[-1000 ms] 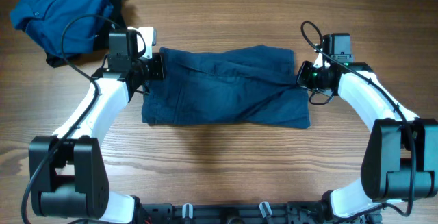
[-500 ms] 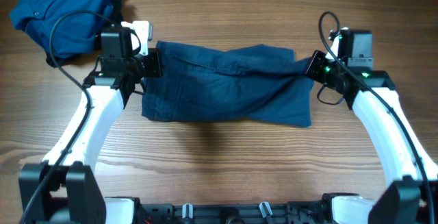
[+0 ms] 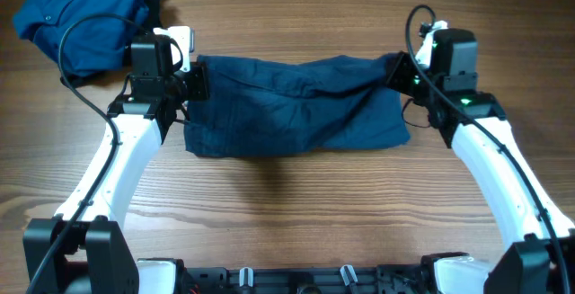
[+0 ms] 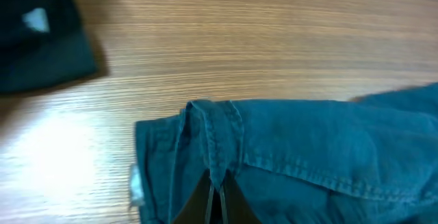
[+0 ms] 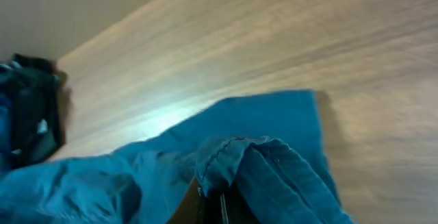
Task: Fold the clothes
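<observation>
Overhead: left gripper (image 3: 199, 80) and right gripper (image 3: 395, 67), each clamped on a far corner of the shorts (image 3: 296, 105), had lifted that edge, which sagged between them; fold probably being squared up.

Our white left arm (image 3: 126, 155) and white right arm (image 3: 499, 164) reach forward, elbows bent. Our black left gripper (image 3: 199, 80) and black right gripper (image 3: 395, 67) face each other, each clamped on the dark navy cloth garment (image 3: 296, 105).

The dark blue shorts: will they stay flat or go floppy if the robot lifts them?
Probably floppy: the shorts wrinkle and bunch between the left gripper and right gripper pinching their ends. Likely light, too, since small pinches seem to hold them.
</observation>
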Tool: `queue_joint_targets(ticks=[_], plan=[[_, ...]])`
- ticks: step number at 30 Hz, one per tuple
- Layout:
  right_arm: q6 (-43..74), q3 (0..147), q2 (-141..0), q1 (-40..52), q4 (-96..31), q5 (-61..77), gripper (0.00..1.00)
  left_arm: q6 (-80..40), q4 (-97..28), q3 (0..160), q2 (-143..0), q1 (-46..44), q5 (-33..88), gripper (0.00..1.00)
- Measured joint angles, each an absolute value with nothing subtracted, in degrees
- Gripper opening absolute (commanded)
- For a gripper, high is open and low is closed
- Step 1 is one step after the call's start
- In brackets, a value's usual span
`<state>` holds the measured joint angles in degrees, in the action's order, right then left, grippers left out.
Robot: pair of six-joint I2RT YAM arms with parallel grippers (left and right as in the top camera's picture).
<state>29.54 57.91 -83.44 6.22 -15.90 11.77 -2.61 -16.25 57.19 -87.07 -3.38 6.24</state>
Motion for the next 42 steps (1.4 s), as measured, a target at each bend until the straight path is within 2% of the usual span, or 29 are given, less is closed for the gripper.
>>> queue_joint_targets(ticks=[9,29,30,31,34,35,36,37,38,42], plan=[[33.5,57.9,-89.1,7.1,-11.1,11.5,0.04,-10.8,-13.5,57.2,-87.1,-3.4,-7.6,0.04],[36.2,57.9,-98.8,7.6,-2.2,11.4,0.04,-15.0,-3.2,57.2,-93.0,-3.3,-15.6,0.04],[36.2,57.9,-99.1,7.7,-2.0,11.4,0.09,-15.0,-2.3,57.2,-93.6,-3.2,-15.9,0.04],[36.2,57.9,-99.5,8.1,-1.8,11.4,0.2,-15.0,-1.1,57.2,-94.4,-2.9,-16.6,0.04],[36.3,57.9,-100.3,8.9,-1.5,11.2,0.72,-15.2,1.8,57.2,-95.9,-1.8,-18.0,0.2],[36.1,57.9,-100.3,9.0,-1.5,10.9,0.9,-15.4,2.5,57.2,-96.1,-1.1,-18.8,0.37],[35.8,57.9,-100.3,9.0,-1.5,10.6,1.0,-15.7,3.1,57.2,-96.1,-0.3,-19.5,0.55],[35.3,57.9,-100.3,9.0,-1.5,10.4,1.0,-15.5,3.3,57.2,-96.1,0.5,-20.1,0.83],[34.4,57.9,-100.3,9.0,-2.1,10.2,0.99,-15.5,3.5,57.2,-96.1,1.1,-20.5,1.0],[32.0,57.9,-100.3,9.0,-5.1,10.1,1.0,-15.8,4.0,57.2,-96.1,2.5,-21.6,1.0]])
